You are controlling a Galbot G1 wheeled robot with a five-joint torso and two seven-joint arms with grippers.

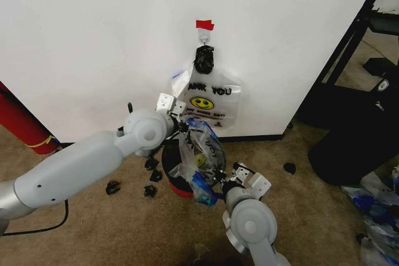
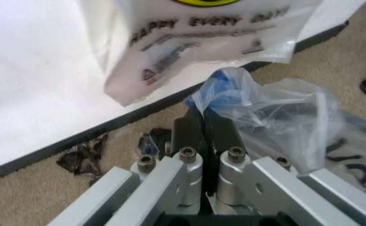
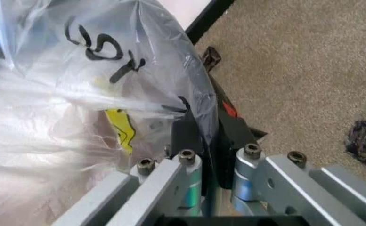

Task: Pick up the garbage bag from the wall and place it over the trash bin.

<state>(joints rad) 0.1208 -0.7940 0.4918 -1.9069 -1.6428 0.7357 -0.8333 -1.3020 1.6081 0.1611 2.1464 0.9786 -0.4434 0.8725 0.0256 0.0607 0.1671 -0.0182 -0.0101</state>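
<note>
Blue-tinted plastic is bunching between the closed black fingers (image 2: pixel 203 134) of our left gripper (image 1: pixel 181 123); in the left wrist view we are seeing the two pads pressed together on a handle of the garbage bag (image 1: pixel 201 157). Our right gripper (image 1: pixel 229 182) is sitting at the lower centre of the head frame, and in its wrist view its fingers (image 3: pixel 186 136) are clamping the thin film of the same bag's rim, nearly closed with plastic between them.

Between the two grippers we are holding the bag stretched, its long axis running diagonally from centre frame down to the lower centre, mouth facing up. It is draping over the trash bin (image 1: pixel 169 165), whose dark wall and red base are showing just below and left of the bag.

Above, another identical bag (image 1: pixel 209 101) is hanging flat against the wall (image 1: pixel 93 42) from a hook (image 1: pixel 204 40) under a red tape patch (image 1: pixel 204 25), its print upright. Small dark scraps (image 1: pixel 113 187) are lying on the carpet (image 1: pixel 312 216).
</note>
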